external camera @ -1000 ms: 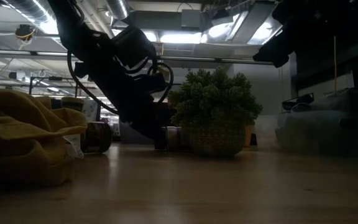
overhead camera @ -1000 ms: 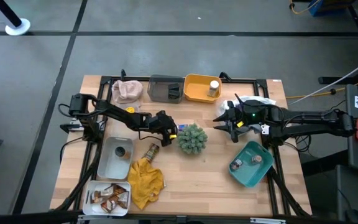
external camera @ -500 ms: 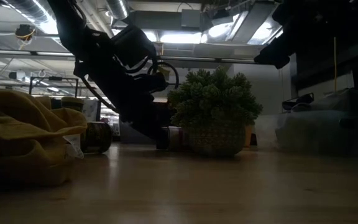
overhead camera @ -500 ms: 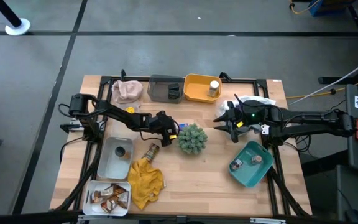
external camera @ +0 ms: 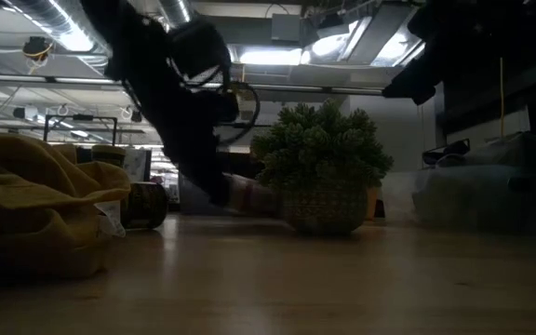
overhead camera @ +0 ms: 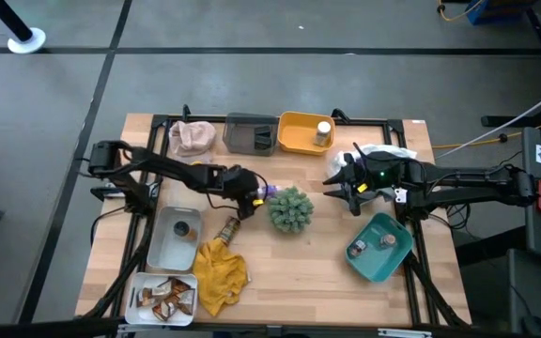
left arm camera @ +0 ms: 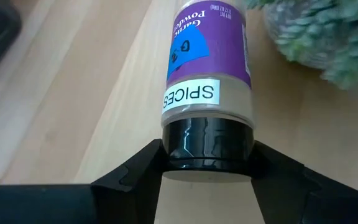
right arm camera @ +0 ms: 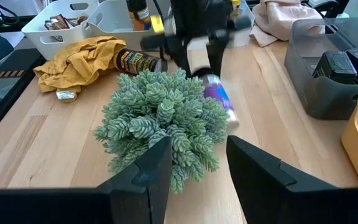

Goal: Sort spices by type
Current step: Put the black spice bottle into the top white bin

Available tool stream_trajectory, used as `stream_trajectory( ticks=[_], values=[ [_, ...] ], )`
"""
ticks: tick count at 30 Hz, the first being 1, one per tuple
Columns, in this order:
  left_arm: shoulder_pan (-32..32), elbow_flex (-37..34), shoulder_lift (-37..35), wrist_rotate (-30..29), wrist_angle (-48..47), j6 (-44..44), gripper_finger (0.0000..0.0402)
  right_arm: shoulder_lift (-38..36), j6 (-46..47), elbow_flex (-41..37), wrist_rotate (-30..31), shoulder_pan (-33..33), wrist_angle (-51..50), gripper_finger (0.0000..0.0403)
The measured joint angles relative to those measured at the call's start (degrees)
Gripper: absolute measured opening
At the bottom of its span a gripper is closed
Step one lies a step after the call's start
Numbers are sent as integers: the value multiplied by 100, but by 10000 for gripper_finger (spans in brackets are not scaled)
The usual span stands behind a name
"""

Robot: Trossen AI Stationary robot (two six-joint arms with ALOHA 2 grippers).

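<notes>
My left gripper (overhead camera: 250,191) (left arm camera: 208,155) is shut on a spice jar (overhead camera: 269,192) (right arm camera: 218,99) with a purple label, a white "SPICES" sticker and a black cap, just left of the green plant ball (overhead camera: 290,208). My right gripper (overhead camera: 329,185) (right arm camera: 197,142) hovers open to the right of the plant ball and touches nothing. A brown bottle (overhead camera: 225,228) lies on its side by the mustard-yellow cloth (overhead camera: 220,273). A white-capped jar (overhead camera: 323,130) stands in the yellow bin (overhead camera: 294,134). Packets fill the white tray (overhead camera: 139,282). My left gripper pinches the jar's black cap (left arm camera: 207,140) between its two fingers (left arm camera: 135,177), one on each side. The fingers come from the table's left, slanting down, in line with the jar. The jar (external camera: 249,194) is tilted, its bottom end toward the plant ball.
A grey-white bin (overhead camera: 161,246) with one jar sits at the near left. A teal bin (overhead camera: 391,264) holding jars sits at the near right. A dark grey bin (overhead camera: 250,133) and pink cloth (overhead camera: 192,137) line the far edge. A white bag (overhead camera: 383,151) lies by the right arm.
My left gripper has drawn back a little toward the table's left edge and tipped. The jar it holds has gone from lying on its side beside the plant ball to lifted and tilted, cap toward the left. The right arm has kept still.
</notes>
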Motion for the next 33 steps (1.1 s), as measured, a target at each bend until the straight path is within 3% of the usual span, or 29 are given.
stream_trajectory(
  ticks=[15, 25, 33],
  values=[
    [0, 2480, -562, 1445, -5183, -1004, 196, 0, 2, 0, 0, 0, -7, 154],
    [0, 3743, -582, 2353, -7920, -1856, 198, 0, 2, 0, 0, 0, -16, 154],
    [-2, 3782, -748, 3290, -8071, -2740, 196, 2, 2, 0, 0, 2, -202, 154]
  ],
)
